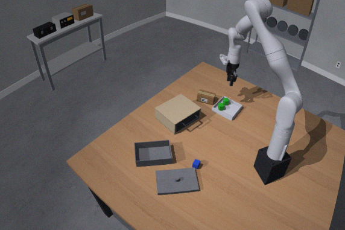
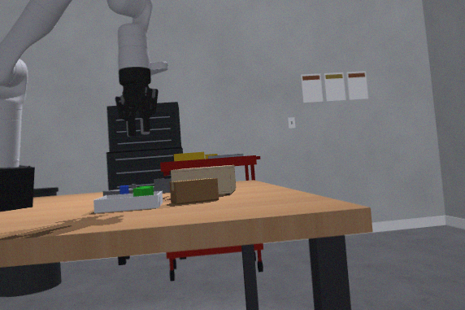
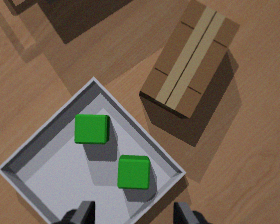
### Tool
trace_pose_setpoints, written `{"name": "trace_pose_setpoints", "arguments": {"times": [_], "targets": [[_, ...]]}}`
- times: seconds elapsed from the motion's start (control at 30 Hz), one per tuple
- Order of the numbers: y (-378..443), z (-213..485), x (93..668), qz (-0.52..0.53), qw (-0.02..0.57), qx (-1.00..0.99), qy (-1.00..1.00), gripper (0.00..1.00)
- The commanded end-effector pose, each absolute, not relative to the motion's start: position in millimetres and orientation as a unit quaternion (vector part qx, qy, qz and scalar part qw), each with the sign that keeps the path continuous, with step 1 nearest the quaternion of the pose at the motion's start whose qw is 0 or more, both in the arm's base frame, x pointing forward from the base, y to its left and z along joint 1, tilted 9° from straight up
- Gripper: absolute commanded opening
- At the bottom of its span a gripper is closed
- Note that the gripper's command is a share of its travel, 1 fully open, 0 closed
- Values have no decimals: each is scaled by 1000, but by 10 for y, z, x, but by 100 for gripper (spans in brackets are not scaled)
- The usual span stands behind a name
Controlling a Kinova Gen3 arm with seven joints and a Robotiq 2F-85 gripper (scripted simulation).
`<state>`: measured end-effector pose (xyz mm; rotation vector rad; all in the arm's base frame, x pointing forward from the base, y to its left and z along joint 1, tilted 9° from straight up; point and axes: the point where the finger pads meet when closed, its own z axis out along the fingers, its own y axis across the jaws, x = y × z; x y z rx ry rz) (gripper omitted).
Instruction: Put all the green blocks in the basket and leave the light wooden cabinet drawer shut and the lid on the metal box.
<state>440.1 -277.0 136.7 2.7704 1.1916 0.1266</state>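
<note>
The white basket (image 1: 233, 112) (image 2: 122, 204) (image 3: 51, 180) holds two green blocks: one green block (image 1: 221, 106) (image 3: 91, 129) toward the cabinet, another green block (image 1: 226, 101) (image 3: 134, 172) beside it. Both sit inside the walls. My gripper (image 1: 231, 83) (image 2: 138, 133) (image 3: 134, 212) is part open and empty, high above the basket's far side. The light wooden cabinet (image 1: 178, 108) (image 2: 228, 179) has a dark front with a protruding handle; I cannot tell if its drawer is fully shut. The metal box (image 1: 154, 154) is uncovered, with no block visible inside. Its lid (image 1: 169, 186) lies on the table, knob up.
A blue block (image 1: 196, 163) (image 2: 124, 189) lies on the table near the lid's corner. A brown cardboard box (image 1: 205, 97) (image 2: 194, 191) (image 3: 191, 60) stands between the cabinet and the basket, close to the basket's edge. The arm's black base (image 1: 271, 168) stands at the right.
</note>
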Motion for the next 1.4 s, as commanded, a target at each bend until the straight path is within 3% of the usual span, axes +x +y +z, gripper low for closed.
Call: {"name": "trace_pose_setpoints", "arguments": {"times": [0.0,1.37], "targets": [[-2772,1381,4405,43,62,916,394,54],[-2549,1359,4353,47,59,938,338,54]]}}
